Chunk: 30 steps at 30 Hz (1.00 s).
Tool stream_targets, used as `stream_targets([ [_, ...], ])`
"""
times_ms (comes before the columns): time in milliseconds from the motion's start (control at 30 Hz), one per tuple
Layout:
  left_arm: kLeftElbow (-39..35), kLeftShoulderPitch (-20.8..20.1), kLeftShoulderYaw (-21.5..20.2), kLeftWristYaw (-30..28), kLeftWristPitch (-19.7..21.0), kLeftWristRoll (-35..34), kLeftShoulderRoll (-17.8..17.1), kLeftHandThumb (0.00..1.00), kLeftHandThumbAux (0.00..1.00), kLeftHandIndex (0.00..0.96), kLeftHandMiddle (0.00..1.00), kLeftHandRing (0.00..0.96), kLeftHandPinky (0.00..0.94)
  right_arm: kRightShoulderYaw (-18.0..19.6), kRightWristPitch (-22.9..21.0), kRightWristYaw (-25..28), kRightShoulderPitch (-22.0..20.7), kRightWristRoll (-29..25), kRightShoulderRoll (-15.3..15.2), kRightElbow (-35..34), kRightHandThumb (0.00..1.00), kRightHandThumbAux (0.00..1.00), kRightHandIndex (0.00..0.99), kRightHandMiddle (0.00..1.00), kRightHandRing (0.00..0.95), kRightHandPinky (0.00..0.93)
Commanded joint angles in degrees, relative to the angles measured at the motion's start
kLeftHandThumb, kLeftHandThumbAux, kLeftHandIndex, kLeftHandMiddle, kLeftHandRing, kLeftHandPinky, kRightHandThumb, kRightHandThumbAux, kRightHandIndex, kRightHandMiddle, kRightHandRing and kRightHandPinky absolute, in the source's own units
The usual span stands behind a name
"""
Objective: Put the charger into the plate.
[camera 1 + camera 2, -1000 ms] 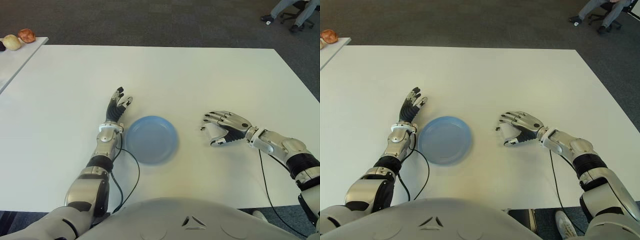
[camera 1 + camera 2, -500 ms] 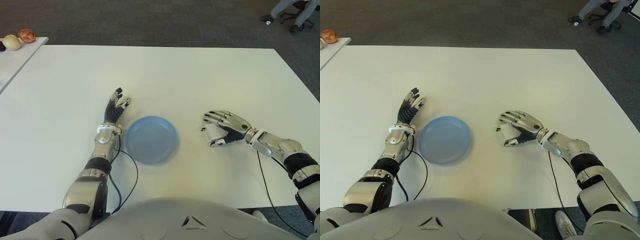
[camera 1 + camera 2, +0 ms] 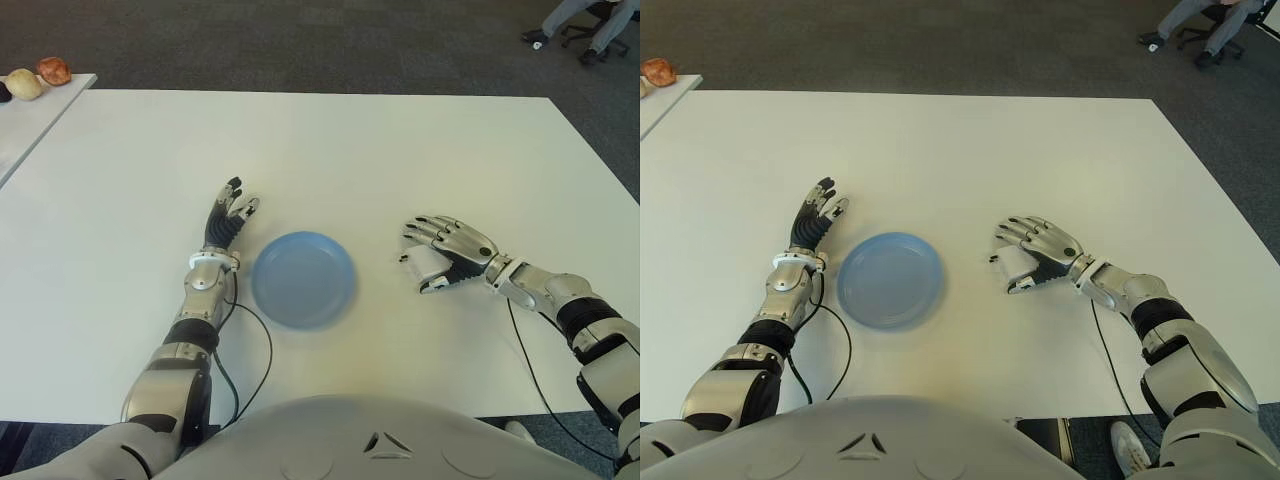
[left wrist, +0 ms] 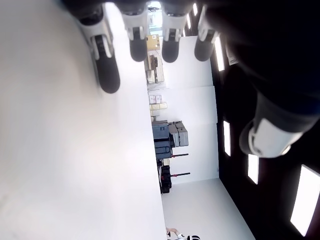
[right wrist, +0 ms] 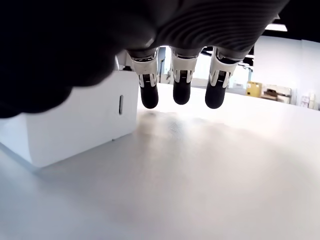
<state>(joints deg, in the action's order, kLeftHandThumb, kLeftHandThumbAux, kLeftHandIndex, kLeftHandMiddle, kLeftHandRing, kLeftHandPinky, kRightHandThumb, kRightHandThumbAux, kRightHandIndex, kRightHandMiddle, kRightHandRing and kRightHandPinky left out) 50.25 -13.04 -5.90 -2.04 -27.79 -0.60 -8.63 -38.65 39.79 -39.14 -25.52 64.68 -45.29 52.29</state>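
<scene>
White charger [image 3: 426, 264] on table [image 3: 400, 150], under right hand [image 3: 447, 250] | fingers arched over it, not closed | risk: knocked aside | blue plate [image 3: 302, 278] empty | left hand [image 3: 226, 219] spread beside plate

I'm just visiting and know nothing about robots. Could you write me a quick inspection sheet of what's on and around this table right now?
Surface: white table, mostly bare.
Job's things: white charger on the table under the right hand, right of the blue plate; the plate holds nothing.
Clutter: nothing seen on this table.
Hands: right hand arched over the charger, fingers hanging beside it, no grip visible; left hand left of the plate, fingers spread, holding nothing.
Cables: black cable looping from the left forearm near the plate; another along the right forearm.
Surroundings: dark carpet; side table at far left with fruit-like items; a seated person's legs at far right.
</scene>
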Motion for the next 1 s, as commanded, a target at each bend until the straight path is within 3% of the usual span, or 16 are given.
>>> stream_targets([
  [33,2.8,4.9,0.2,-1.5,6.8,-0.1,-0.3,0.000,0.595,0.023,0.070,0.055,0.043,-1.8,0.2,-0.5,-0.6,0.5,1.4,2.2,0.186,0.180,0.000,0.000,0.000,0.000],
  [1000,2.9,5.6,0.2,-3.3,6.0,-0.8,-1.7,0.000,0.583,0.019,0.068,0.052,0.056,-4.6,2.3,-2.2,-2.7,-1.3,2.8,7.8,0.198,0.200,0.000,0.000,0.000,0.000],
])
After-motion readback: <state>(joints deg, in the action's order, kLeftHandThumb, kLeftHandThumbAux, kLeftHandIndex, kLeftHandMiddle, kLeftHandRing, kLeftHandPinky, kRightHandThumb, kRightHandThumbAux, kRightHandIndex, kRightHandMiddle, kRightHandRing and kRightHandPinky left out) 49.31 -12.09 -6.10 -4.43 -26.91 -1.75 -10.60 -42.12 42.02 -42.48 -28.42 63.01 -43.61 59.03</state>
